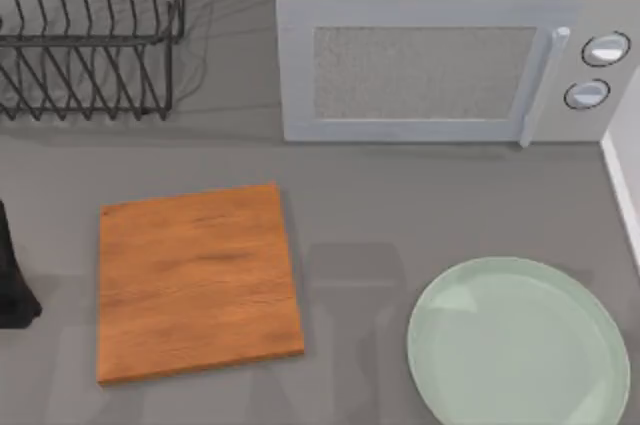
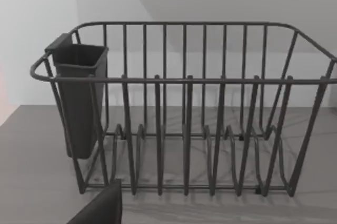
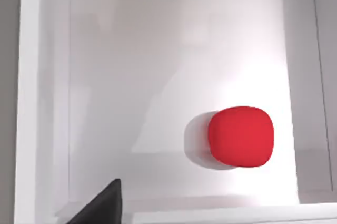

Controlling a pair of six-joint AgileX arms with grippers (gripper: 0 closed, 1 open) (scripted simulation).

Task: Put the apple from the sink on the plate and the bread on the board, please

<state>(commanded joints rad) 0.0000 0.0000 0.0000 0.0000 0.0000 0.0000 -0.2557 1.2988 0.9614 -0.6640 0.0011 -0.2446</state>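
Lying on the pale sink floor [image 3: 158,76] in the right wrist view, the apple [image 3: 241,136] is sitting apart from a dark fingertip at the frame edge. On the table, the plate [image 1: 520,345] is resting bare at the right and the board [image 1: 195,280] bare at the left. Farther back, a microwave [image 1: 440,55] with 2 dials [image 1: 597,70] and a wire dish rack [image 2: 184,108] are standing. No writing is readable.

Top view looks straight down on the table [image 1: 400,205] — wrist views sit close, only the left showing the rack [image 1: 90,35]
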